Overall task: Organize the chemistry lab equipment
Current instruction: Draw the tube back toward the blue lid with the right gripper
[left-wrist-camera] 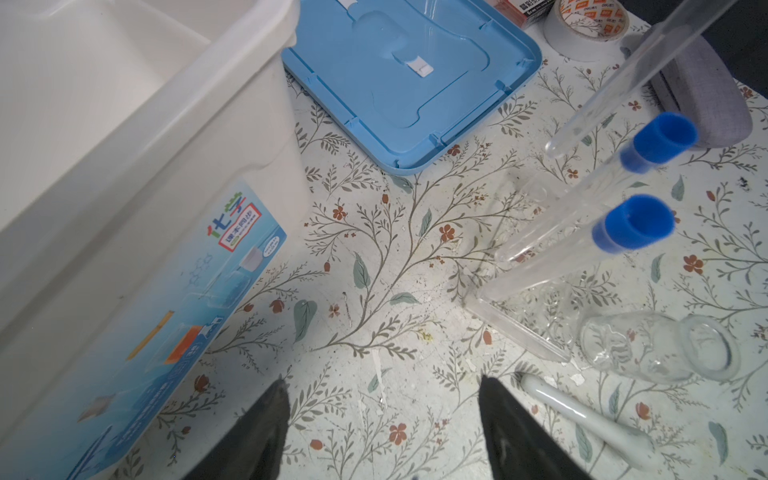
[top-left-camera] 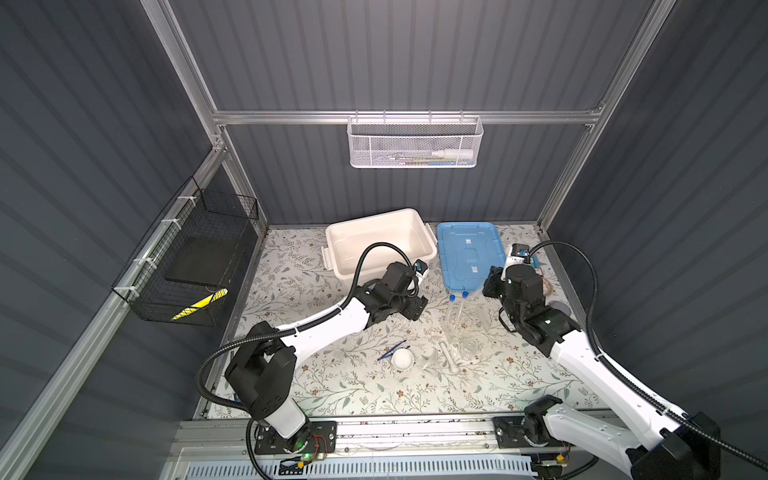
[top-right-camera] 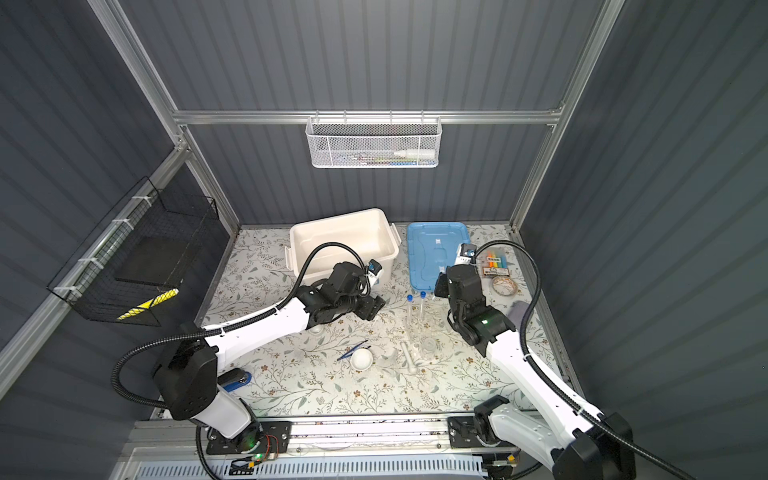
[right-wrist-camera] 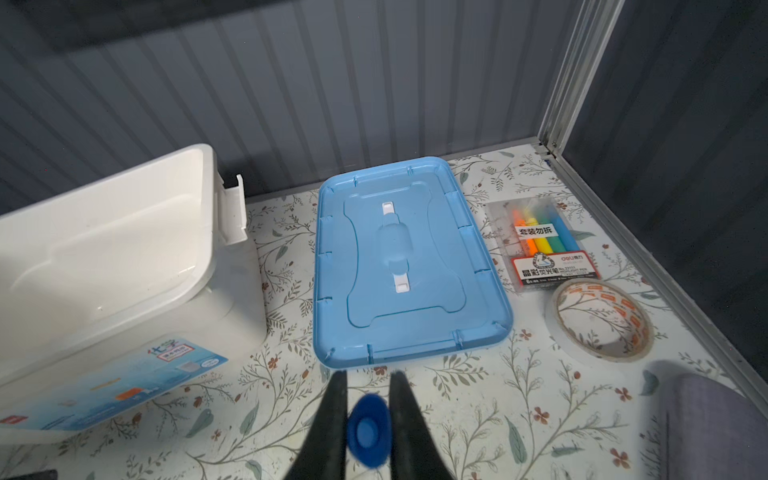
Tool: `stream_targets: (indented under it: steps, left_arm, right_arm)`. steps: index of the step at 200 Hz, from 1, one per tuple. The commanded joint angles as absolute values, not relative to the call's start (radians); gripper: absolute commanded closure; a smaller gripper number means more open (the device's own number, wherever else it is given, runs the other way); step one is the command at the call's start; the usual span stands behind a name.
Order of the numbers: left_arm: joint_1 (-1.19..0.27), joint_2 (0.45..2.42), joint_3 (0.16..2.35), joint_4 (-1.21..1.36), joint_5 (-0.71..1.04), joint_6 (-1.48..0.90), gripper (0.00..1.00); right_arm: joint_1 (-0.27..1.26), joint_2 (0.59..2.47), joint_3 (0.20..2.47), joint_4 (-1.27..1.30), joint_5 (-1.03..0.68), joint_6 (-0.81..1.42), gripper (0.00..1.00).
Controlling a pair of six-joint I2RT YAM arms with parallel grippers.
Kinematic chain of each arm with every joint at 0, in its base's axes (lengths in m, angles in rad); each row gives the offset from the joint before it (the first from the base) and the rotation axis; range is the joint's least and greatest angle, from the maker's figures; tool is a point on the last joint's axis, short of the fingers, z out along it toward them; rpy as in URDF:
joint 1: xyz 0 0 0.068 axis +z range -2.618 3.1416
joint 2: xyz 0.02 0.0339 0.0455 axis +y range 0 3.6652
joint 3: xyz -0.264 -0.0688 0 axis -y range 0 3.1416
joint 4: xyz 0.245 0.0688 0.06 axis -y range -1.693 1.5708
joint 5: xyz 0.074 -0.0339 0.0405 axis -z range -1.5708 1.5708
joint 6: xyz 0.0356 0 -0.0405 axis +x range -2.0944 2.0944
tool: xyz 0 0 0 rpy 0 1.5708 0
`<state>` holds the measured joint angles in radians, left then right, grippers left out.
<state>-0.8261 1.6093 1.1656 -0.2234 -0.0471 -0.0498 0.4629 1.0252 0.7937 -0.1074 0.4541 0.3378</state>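
Standing in rack (left-wrist-camera: 524,333) — two tubes (left-wrist-camera: 637,225)

two blue-capped tubes (left-wrist-camera: 638,222) upright in clear rack (left-wrist-camera: 519,332)

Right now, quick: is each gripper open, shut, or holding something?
Left gripper: open, holding nothing.
Right gripper: closed on a blue-capped test tube.
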Motion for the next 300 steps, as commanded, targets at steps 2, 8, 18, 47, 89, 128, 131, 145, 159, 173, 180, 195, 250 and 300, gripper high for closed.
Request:
stream_targets:
  steps: [2, 8, 18, 47, 89, 128, 131, 145, 159, 173, 180, 195, 250, 300]
  left_arm:
    - [-0.831, 1.580, 1.142, -0.238, -0.058, -0.069, 0.26]
    - [-0.830, 1.579, 1.139, -0.238, -0.058, -0.071, 0.26]
    - [-0.831, 1.575, 1.134, -0.240, -0.059, -0.074, 0.26]
    - [-0.831, 1.565, 1.128, -0.248, -0.062, -0.074, 0.26]
    - [-0.830, 1.556, 1.112, -0.247, -0.066, -0.081, 0.26]
    - [-0.831, 1.559, 1.113, -0.252, -0.064, -0.084, 0.26]
    - [-0.831, 1.559, 1.112, -0.253, -0.064, -0.084, 0.26]
    - [-0.831, 1.557, 1.112, -0.253, -0.064, -0.085, 0.26]
    - [-0.831, 1.557, 1.112, -0.255, -0.064, -0.083, 0.26]
    - [-0.831, 1.557, 1.111, -0.259, -0.065, -0.083, 0.26]
    - [-0.831, 1.557, 1.110, -0.259, -0.063, -0.084, 0.26]
    - [-0.831, 1.557, 1.106, -0.259, -0.063, -0.085, 0.26]
    - [-0.831, 1.552, 1.102, -0.262, -0.066, -0.088, 0.26]
    - [-0.831, 1.546, 1.098, -0.261, -0.071, -0.089, 0.26]
  right_arm:
    - [0.503, 1.012, 0.773, -0.130, 0.551, 0.304, 0.86]
    - [0.513, 1.011, 0.768, -0.130, 0.554, 0.306, 0.86]
    - [0.527, 1.009, 0.758, -0.130, 0.565, 0.311, 0.85]
    - [0.551, 1.002, 0.733, -0.135, 0.569, 0.330, 0.85]
    - [0.583, 1.002, 0.710, -0.135, 0.615, 0.329, 0.85]
    - [0.588, 1.019, 0.692, -0.100, 0.625, 0.322, 0.85]
    - [0.589, 1.021, 0.693, -0.099, 0.626, 0.323, 0.85]
    - [0.589, 1.030, 0.693, -0.089, 0.624, 0.327, 0.85]
    - [0.589, 1.035, 0.689, -0.073, 0.625, 0.334, 0.85]
    - [0.588, 1.041, 0.688, -0.064, 0.623, 0.340, 0.85]
    - [0.589, 1.042, 0.688, -0.059, 0.623, 0.343, 0.85]
    - [0.589, 1.047, 0.689, -0.054, 0.622, 0.344, 0.85]
    - [0.589, 1.085, 0.695, -0.047, 0.608, 0.346, 0.85]
    - [0.589, 1.096, 0.693, -0.048, 0.602, 0.337, 0.85]
